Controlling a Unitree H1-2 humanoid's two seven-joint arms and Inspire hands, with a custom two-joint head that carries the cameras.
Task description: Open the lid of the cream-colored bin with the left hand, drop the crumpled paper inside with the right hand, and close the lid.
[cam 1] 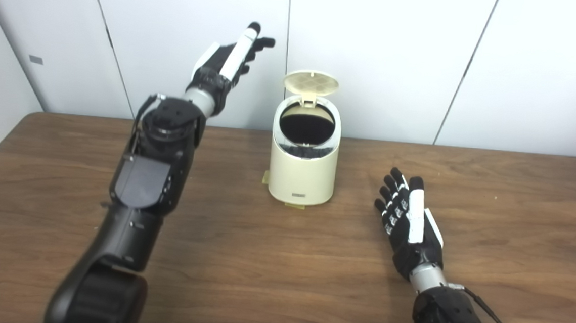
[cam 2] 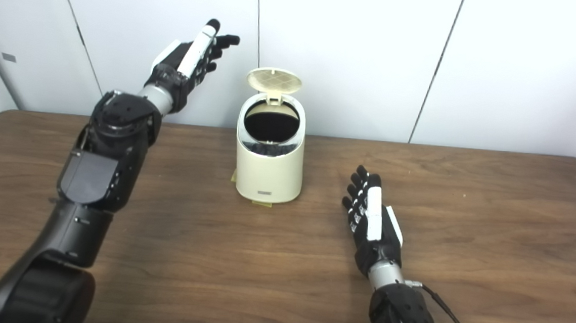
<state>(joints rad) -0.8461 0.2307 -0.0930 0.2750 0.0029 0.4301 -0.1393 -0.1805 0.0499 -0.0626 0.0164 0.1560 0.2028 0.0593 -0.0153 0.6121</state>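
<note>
Cream bin [cam 1: 303,167], lid [cam 1: 310,82] upright, near the table's [cam 1: 64,166] far edge; left hand [cam 1: 229,63] raised, right hand [cam 1: 410,223] low, both empty, fingers spread.

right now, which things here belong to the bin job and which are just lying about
Job:
- bin, cream, mouth open
- lid, up
- left hand, raised left of the lid, open, holding nothing
- right hand, low over the table, open, holding nothing
- crumpled paper: not visible

Lying about:
- table
- yellowish bits under the bin's base
</note>
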